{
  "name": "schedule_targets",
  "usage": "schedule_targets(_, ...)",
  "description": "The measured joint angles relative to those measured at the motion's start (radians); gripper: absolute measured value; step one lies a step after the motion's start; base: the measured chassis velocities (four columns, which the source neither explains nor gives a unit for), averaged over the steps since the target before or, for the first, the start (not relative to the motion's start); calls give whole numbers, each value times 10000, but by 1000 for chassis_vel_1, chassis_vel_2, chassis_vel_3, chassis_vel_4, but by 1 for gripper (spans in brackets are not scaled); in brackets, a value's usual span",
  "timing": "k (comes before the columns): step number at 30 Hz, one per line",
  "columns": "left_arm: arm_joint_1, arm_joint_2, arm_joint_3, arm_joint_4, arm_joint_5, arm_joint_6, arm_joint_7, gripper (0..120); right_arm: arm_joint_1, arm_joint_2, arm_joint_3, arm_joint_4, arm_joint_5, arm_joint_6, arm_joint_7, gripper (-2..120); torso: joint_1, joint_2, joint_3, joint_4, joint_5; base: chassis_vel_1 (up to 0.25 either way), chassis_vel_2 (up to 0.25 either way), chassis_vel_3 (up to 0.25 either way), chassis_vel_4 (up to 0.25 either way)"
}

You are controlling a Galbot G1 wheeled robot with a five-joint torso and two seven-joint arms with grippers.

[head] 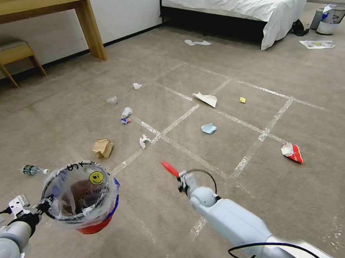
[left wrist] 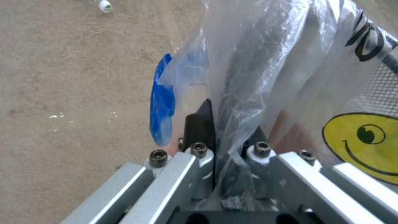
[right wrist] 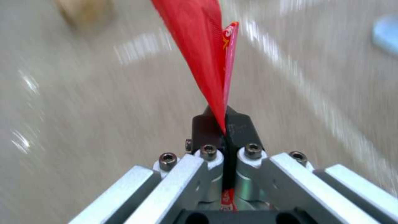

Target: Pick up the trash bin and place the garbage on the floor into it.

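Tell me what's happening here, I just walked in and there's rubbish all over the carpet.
The robot is tidying up. Its left gripper is shut on the rim of the trash bin, held off the floor. Its right gripper is shut on a red wrapper strip, to the right of the bin. A brown paper bag, tissues and a small bottle lie on the carpet.

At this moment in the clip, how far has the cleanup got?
Done: the left gripper holds the trash bin by its rim, off the floor. In hand: the right gripper has its fingers shut on a red wrapper strip, beside the bin and not over it. Left on the carpet: brown paper bag, small bottle, blue tissue, white paper, red-white packet and smaller scraps.
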Motion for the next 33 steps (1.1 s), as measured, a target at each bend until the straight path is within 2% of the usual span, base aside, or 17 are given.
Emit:
schedule_targets(2, -4, 75, 76, -85, -94, 25, -24, 3, -154, -392, 296, 1035, 325, 408, 4, 0, -1, 1, -1, 0, -1, 0, 0, 0, 0)
schedule_targets(3, -4, 75, 76, -85, -94, 25, -24, 3, -154, -392, 296, 1035, 325, 408, 4, 0, -1, 1, -1, 0, -1, 0, 0, 0, 0)
schedule_targets(5, 9, 168, 187, -199, -149, 51, -32, 3, -327, -1032, 657, 2286, 642, 739, -12, 0, 0, 0, 1, -2, 3, 0, 0, 0, 0)
schedule_targets(6, 9, 168, 187, -199, -149, 51, -32, 3, -327, -1032, 657, 2286, 642, 739, -12, 0, 0, 0, 1, -2, 3, 0, 0, 0, 0)
schedule_targets(7, 46, 247, 281, -280, -161, 66, -33, 3, -486, -1595, 1014, 3322, 942, 872, -24, 0, -1, 1, -1, -3, -2, 0, 0, 0, 0)
schedule_targets(9, 104, 391, 411, -368, -175, 85, -28, 3, -749, -2198, 1469, 4513, 1463, 937, -36, 0, -2, 1, -1, -5, 2, 0, 0, 0, 0)
schedule_targets(10, 104, 391, 411, -368, -175, 85, -28, 3, -749, -2198, 1469, 4513, 1463, 937, -36, 0, -2, 1, -1, -5, 2, 0, 0, 0, 0)
schedule_targets(12, 131, 505, 539, -436, -181, 96, -10, 3, -1116, -2742, 2044, 5517, 1856, 1094, -62, 0, -2, 2, -1, -1, -1, 0, 0, 0, 0)
schedule_targets(13, 131, 505, 539, -436, -181, 96, -10, 3, -1116, -2742, 2044, 5517, 1856, 1094, -62, 0, -2, 2, -1, -1, -1, 0, 0, 0, 0)
schedule_targets(15, 132, 619, 748, -514, -201, 137, -6, 3, -1773, -3384, 2812, 6768, 2187, 1344, -298, 0, -2, 1, -1, -2, 0, 0, 0, 0, 0)
schedule_targets(17, 136, 675, 829, -558, -211, 163, -7, 3, -2027, -3592, 3061, 7179, 2282, 1491, -408, 0, -2, 1, -1, -5, -1, 0, 0, 0, 0)
schedule_targets(21, 184, 841, 1035, -769, -329, 256, -40, 3, -2485, -3905, 3573, 8097, 2557, 2003, -843, 0, -2, 2, -1, -4, 0, 0, 0, 0, 0)
schedule_targets(26, 230, 919, 1122, -876, -390, 307, -53, 3, -2487, -3871, 3508, 8432, 2874, 2525, -1202, 0, -1, 2, -1, -2, -2, 0, 0, 0, 0)
schedule_targets(28, 273, 952, 1138, -920, -402, 325, -55, 3, -2282, -3718, 3099, 8509, 3143, 3148, -1569, 0, -1, 2, -1, -2, -1, 0, 0, 0, 0)
schedule_targets(33, 330, 958, 1141, -973, -402, 336, -54, 3, -1700, -3205, 2078, 8499, 3644, 3584, -1766, 0, -2, 2, 0, -2, -2, 0, 0, 0, 0)
